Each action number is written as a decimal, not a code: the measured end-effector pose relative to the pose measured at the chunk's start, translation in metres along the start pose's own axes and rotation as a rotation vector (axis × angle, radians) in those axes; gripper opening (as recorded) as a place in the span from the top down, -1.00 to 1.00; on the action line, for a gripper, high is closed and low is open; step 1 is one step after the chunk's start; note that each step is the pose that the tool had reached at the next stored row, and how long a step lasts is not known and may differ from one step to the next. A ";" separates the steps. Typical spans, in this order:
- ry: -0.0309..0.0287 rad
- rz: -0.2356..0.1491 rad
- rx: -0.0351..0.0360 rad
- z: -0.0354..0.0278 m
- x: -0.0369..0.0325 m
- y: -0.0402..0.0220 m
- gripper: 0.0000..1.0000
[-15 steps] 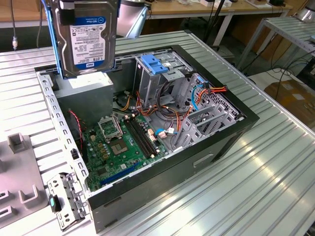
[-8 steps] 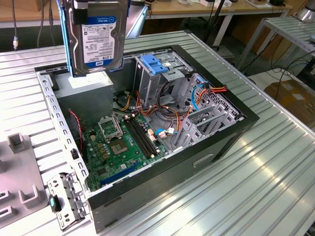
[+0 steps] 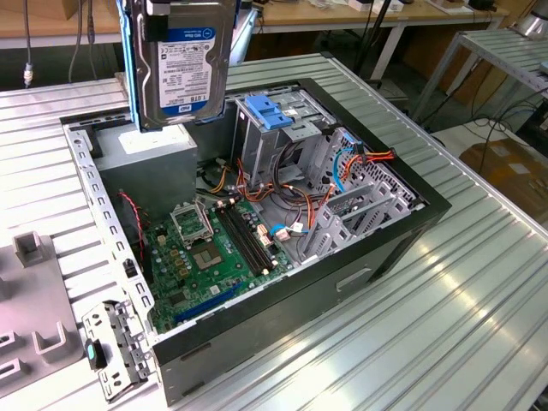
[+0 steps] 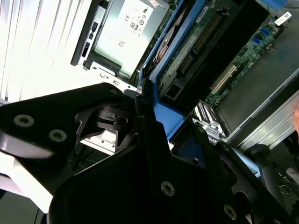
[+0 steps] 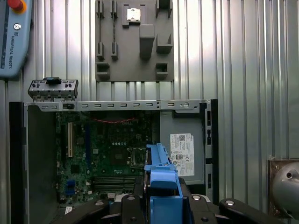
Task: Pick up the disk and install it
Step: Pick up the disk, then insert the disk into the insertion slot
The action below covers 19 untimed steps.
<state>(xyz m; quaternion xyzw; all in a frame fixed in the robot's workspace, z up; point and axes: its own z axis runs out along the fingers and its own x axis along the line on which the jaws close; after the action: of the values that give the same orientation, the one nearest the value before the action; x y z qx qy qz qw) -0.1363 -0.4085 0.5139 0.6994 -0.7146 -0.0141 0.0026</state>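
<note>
The disk [image 3: 182, 73], silver-grey with a white and blue label and blue side rails, hangs upright in the air above the back left of the open computer case [image 3: 411, 218] in the exterior view. My gripper [image 3: 171, 10] is shut on its upper end at the top edge of that view. In the first wrist view the disk's blue rail [image 5: 161, 179] sticks out between the black fingers [image 5: 133, 207], above the motherboard [image 5: 107, 154]. The second wrist view shows the same blue rail [image 4: 166, 114] beside the gripper body.
Inside the case are a grey power-supply box [image 3: 158, 150], a drive cage with a blue latch plate [image 3: 270, 111], and orange and blue cables [image 3: 360, 158]. A grey fixture plate [image 3: 34, 317] and a metal bracket [image 3: 116, 351] lie on the ribbed table at the exterior view's left.
</note>
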 end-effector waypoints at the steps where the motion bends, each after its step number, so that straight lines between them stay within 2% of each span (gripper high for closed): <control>1: 0.0001 0.000 0.0000 0.0000 0.0000 -0.0003 0.26; 19: 0.0001 0.000 -0.0001 -0.0002 0.0052 -0.0011 0.26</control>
<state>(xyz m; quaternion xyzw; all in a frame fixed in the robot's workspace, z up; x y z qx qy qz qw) -0.1354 -0.4137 0.5140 0.6995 -0.7145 -0.0141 0.0027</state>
